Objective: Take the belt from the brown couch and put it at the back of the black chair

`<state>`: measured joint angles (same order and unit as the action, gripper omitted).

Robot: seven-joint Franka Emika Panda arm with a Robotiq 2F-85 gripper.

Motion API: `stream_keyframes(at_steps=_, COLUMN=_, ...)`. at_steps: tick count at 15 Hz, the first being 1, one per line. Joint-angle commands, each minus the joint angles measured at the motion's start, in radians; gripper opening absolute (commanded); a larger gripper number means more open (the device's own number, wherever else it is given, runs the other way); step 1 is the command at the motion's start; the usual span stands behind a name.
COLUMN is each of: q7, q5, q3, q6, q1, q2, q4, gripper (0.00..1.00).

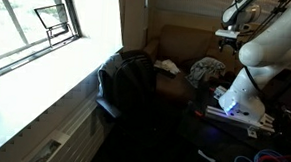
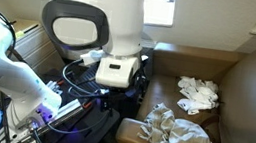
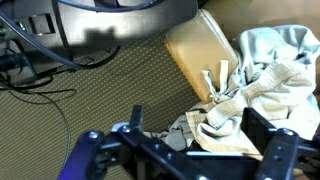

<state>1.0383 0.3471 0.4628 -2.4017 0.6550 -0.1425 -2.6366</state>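
A pale ribbed fabric band, which looks like the belt (image 3: 240, 95), lies knotted in a heap of light cloths (image 3: 270, 50) on a brown cushion of the couch (image 3: 195, 50). My gripper (image 3: 198, 138) hangs high above this heap, its two dark fingers spread wide and holding nothing. In an exterior view the gripper (image 1: 228, 37) is high above the couch's right part, over the cloth heap (image 1: 208, 69). The black chair (image 1: 123, 82) stands in front of the brown couch (image 1: 178, 43), its back towards the window.
A second white cloth (image 1: 167, 66) (image 2: 197, 94) lies further along the couch seat. Cables and lit electronics (image 2: 57, 112) crowd the robot base (image 1: 239, 108). A window sill (image 1: 45, 81) runs along the wall beside the chair. Dark cables (image 3: 40, 60) lie on the carpet.
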Motion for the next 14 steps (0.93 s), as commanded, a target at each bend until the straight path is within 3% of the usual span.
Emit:
stream_keyframes(at_steps=1, q7=-0.003, q5=-0.004, q3=-0.009, q6=-0.001, q1=0.015, q2=0.017, q4=0.012, gripper=1.0)
stream_keyframes(at_steps=3, q7=0.204, q5=0.001, q3=-0.048, q6=-0.04, q1=0.001, q2=0.027, q4=0.012, gripper=1.0)
stream_keyframes(at_steps=8, q7=0.268, q5=-0.225, q3=-0.005, q6=-0.036, q1=-0.009, q2=0.154, q4=0.22, gripper=1.0)
stream_keyframes(at_steps=12, q7=0.298, q5=-0.415, q3=0.051, q6=-0.061, q1=0.001, q2=0.351, q4=0.465, gripper=1.0)
stream_keyframes(at_steps=13, q7=0.374, q5=-0.383, q3=0.063, q6=-0.054, q1=-0.01, q2=0.379, q4=0.487, gripper=1.0)
stream_keyframes(at_steps=14, q7=0.296, q5=-0.371, q3=0.069, q6=-0.041, q1=-0.02, q2=0.262, q4=0.399, gripper=1.0)
